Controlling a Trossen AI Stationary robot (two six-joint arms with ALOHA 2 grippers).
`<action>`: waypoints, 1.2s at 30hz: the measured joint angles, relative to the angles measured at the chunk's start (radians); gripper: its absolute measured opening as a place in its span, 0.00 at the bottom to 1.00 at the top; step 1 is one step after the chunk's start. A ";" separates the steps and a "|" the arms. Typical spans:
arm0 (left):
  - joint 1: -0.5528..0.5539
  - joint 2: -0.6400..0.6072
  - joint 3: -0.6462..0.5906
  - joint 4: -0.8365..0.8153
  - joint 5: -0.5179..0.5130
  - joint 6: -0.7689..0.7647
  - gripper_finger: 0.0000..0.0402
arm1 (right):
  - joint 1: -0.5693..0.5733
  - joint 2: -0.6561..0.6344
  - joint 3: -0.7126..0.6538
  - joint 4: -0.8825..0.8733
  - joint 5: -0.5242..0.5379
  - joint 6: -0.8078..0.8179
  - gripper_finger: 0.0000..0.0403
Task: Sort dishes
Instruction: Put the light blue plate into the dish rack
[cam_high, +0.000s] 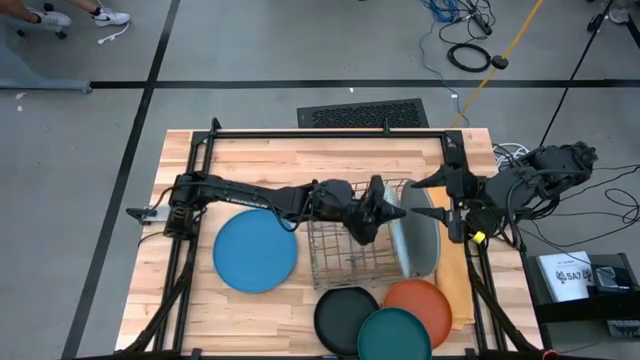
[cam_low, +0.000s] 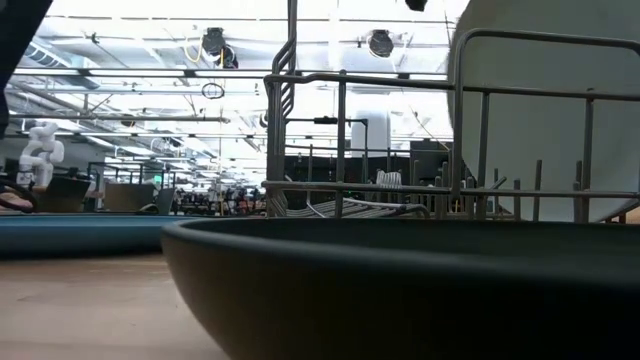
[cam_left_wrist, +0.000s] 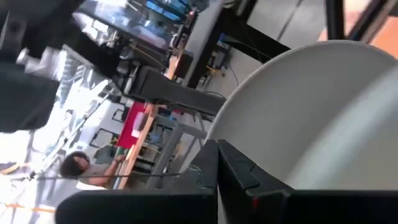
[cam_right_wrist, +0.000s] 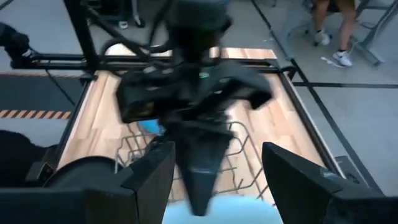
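Observation:
A large grey plate (cam_high: 420, 248) stands on edge in the right end of the wire rack (cam_high: 345, 250), and the left wrist view shows it (cam_left_wrist: 298, 106) with a paler plate (cam_left_wrist: 380, 118) in front of it. My left gripper (cam_high: 392, 210) reaches level over the rack, shut, its tips (cam_left_wrist: 217, 155) at that plate's upper rim. My right gripper (cam_high: 447, 205) hovers open at the table's right side, facing the rack (cam_right_wrist: 217, 152). A medium blue plate (cam_high: 255, 250) lies flat left of the rack. Black (cam_high: 343, 315), dark teal (cam_high: 393, 335) and orange (cam_high: 420, 303) plates lie near the front edge. My left gripper's shut fingertips (cam_left_wrist: 231, 163) stand right at the grey plate's upper rim (cam_left_wrist: 210, 134), coming level from the table's left. Nothing shows between the fingers, and I cannot tell whether they touch the rim. The plate stays on edge in the rack.
A black frame (cam_high: 320, 133) runs along the table's far edge and both sides. The rack's wires (cam_low: 340, 130) rise behind a dark plate (cam_low: 400, 290) in the low view. Bare wood (cam_high: 260, 160) lies between the rack and the far edge.

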 joint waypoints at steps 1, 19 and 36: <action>0.007 0.000 0.000 0.006 0.006 -0.018 0.00 | 0.000 0.006 0.000 -0.002 -0.015 0.003 0.58; -0.096 -0.420 -0.001 -0.257 -0.145 -0.163 0.00 | 0.000 0.128 0.001 -0.080 -0.149 0.065 0.58; -0.145 -0.706 0.000 -0.609 -0.175 -0.557 0.00 | -0.138 0.395 0.052 0.012 -0.358 -0.249 0.05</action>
